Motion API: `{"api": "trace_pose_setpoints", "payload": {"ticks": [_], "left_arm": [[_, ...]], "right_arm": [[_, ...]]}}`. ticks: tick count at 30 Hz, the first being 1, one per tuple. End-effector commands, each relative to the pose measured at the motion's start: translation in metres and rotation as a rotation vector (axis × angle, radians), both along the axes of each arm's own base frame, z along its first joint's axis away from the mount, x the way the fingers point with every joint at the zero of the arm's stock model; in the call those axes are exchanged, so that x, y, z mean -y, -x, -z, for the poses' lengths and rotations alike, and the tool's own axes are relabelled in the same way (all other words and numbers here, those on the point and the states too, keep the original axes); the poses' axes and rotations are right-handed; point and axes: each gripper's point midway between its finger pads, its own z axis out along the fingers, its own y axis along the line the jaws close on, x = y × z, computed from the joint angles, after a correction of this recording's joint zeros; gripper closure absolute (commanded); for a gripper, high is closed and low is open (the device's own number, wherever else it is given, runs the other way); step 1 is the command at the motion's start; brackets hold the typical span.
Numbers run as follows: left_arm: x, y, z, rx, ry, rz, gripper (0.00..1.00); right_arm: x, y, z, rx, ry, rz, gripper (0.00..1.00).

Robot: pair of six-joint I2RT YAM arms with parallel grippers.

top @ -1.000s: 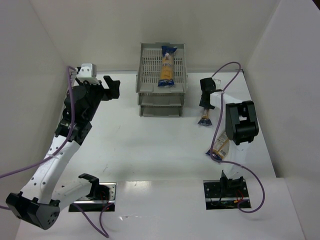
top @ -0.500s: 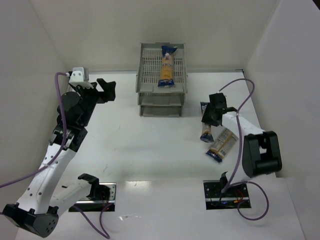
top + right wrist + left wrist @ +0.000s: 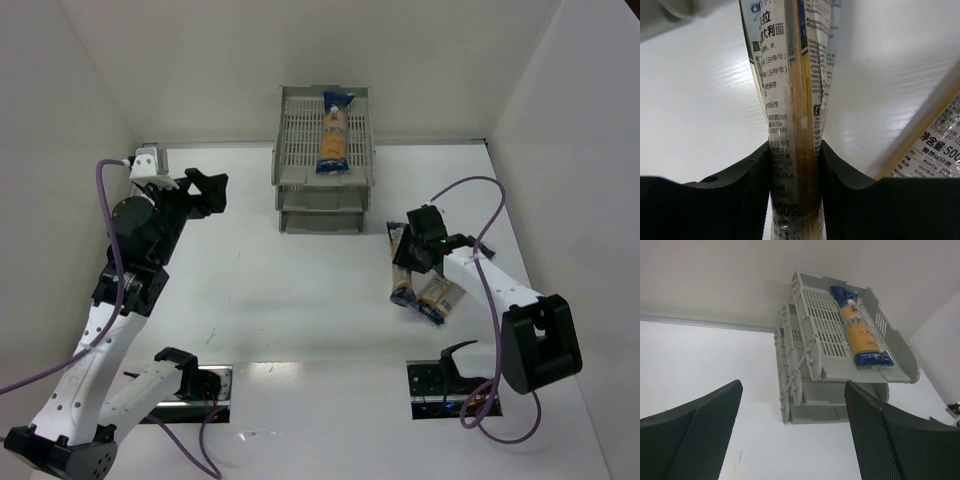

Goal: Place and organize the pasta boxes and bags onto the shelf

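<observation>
Swung nearer, the right end effector point(image 3: 795, 170) grips a pasta packet point(image 3: 782, 90) half-closed (left end effector point(image 3: 208, 190) gapes empty).

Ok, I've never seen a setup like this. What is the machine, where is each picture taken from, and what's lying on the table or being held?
These are two robot arms bolted at the near edge of a white table, each ending in a two-finger gripper. The wide picture looks down from above and behind them. The other two come from cameras on the wrists, so the dark shapes at the bottom are that arm's own fingers. At the back stands a grey three-tier shelf with one pasta packet lying in its top tray. The right gripper is closed on a second packet, beside a third packet lying on the table. The left gripper is open and empty, facing the shelf.
</observation>
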Motion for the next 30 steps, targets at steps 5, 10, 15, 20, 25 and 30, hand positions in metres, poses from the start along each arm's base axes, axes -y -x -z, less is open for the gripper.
{"api": "trace_pose_setpoints", "payload": {"ticks": [5, 10, 15, 20, 25, 30], "left_arm": [[0.000, 0.010, -0.011, 0.030, 0.033, 0.017, 0.10], [-0.003, 0.009, -0.013, 0.039, 0.035, 0.008, 0.10], [-0.002, 0.007, -0.012, 0.039, 0.035, 0.008, 0.10], [0.000, 0.007, -0.012, 0.039, 0.035, 0.017, 0.10], [0.000, 0.007, -0.012, 0.039, 0.035, 0.017, 0.10], [-0.001, 0.003, -0.005, 0.021, 0.031, 0.008, 0.10]], "right_arm": [[-0.023, 0.000, -0.057, 0.186, -0.074, 0.007, 1.00], [-0.040, 0.020, -0.091, 0.284, -0.143, -0.010, 1.00], [-0.062, 0.038, -0.092, 0.252, -0.187, -0.047, 1.00], [-0.069, 0.046, -0.087, 0.232, -0.212, -0.067, 1.00], [-0.074, 0.052, -0.106, 0.280, -0.267, -0.114, 1.00], [-0.093, 0.062, -0.127, 0.318, -0.365, -0.227, 1.00]]}}
